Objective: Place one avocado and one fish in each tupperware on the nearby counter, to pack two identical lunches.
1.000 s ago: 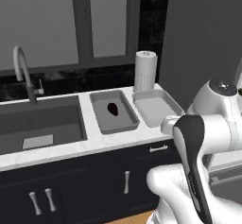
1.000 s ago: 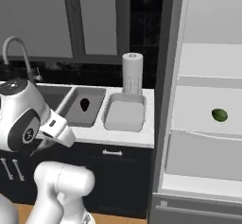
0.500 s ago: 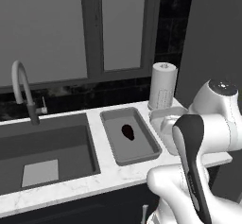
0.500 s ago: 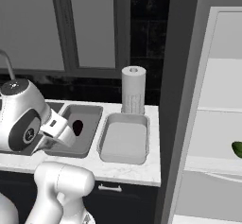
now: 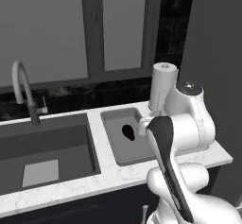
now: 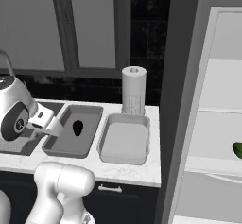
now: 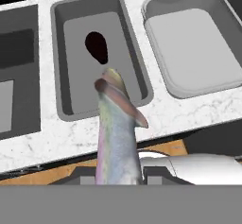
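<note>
Two shallow round-cornered trays sit side by side at the white marbled counter's (image 7: 189,112) right end. We see a blackish-maroon pear-shaped avocado (image 7: 96,47) in the mid-grey tray (image 7: 61,62); the paler off-white tray (image 7: 198,48) adjoins. Our gripper (image 7: 118,173) clamps a slender silvery-grey fish (image 7: 116,133).

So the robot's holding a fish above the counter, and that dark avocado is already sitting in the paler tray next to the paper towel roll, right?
Not quite. The dark avocado lies in the darker grey tray, the one nearer the sink. The paler tray beside the paper towel roll holds nothing, as the hand view shows. The gripper does hold the fish above the counter.
</note>
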Controlling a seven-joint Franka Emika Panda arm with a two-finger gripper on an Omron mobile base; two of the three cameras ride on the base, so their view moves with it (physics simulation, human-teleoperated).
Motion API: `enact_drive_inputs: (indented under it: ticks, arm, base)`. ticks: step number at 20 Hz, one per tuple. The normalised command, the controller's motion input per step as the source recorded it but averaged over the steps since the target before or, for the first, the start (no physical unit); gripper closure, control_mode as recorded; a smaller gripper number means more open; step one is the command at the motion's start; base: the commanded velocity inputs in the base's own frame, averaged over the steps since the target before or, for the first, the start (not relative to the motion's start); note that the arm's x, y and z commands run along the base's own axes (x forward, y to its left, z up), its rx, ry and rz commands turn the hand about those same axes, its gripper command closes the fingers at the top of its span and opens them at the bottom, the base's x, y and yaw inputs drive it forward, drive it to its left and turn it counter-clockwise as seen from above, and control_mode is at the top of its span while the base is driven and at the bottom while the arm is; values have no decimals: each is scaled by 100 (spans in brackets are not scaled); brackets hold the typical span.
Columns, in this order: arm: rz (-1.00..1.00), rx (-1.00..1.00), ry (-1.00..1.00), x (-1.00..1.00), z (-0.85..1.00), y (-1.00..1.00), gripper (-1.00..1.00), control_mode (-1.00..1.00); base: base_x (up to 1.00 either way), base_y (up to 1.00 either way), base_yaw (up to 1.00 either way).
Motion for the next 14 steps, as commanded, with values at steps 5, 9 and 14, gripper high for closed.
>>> enact_drive_inputs:
  ticks: [5, 9, 14]
  arm:
    - [20, -1, 14, 77, -20, 26, 100, -100]
    - [20, 0, 12, 88, -54, 37, 100, -100]
    - [5, -5, 16, 78, -80, 14, 100, -100]
  base:
    - [0, 0, 0]
    - [0, 0, 0]
    - [0, 0, 0]
